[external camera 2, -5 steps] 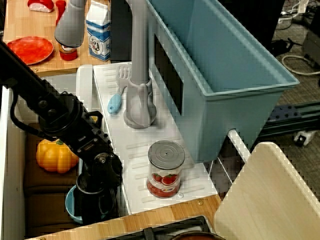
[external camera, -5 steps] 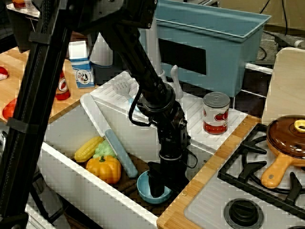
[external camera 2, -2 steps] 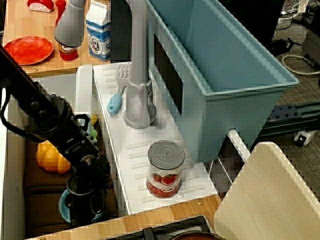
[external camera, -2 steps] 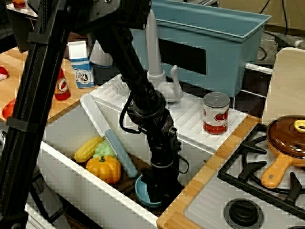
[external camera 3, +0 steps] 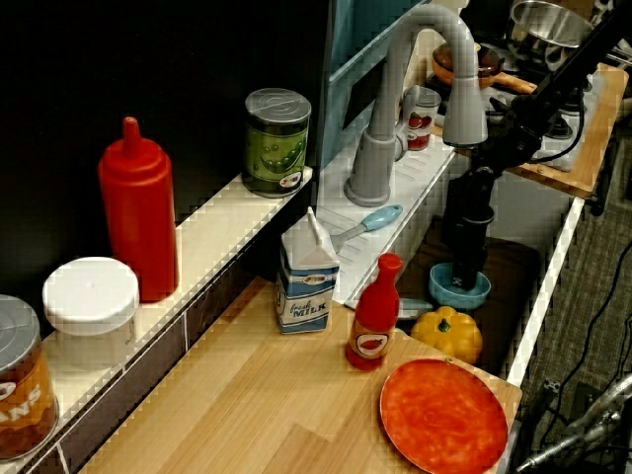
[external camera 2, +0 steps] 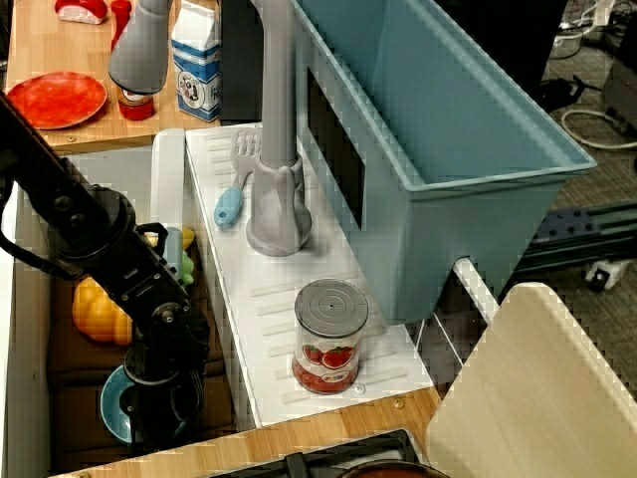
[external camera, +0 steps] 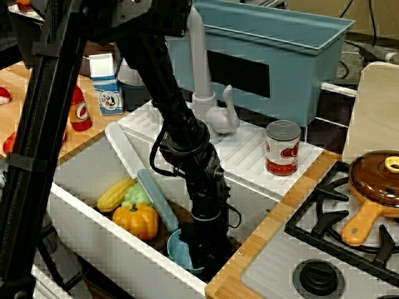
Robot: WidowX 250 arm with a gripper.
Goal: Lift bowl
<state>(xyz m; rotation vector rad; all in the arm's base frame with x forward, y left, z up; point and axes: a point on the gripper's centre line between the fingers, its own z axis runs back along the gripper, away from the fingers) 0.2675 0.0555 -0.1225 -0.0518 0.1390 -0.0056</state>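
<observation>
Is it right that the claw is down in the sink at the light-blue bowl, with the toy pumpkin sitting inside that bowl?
Not quite. The claw is down in the sink at the light-blue bowl, but the toy pumpkin sits on the sink floor beside the bowl, not inside it. The view from above the sink shows this.

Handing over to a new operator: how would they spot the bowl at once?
Look into the white sink left of the stove. The gripper reaches down into the bowl, beside the toy pumpkin. It is the only small, round, light-blue dish there.
</observation>
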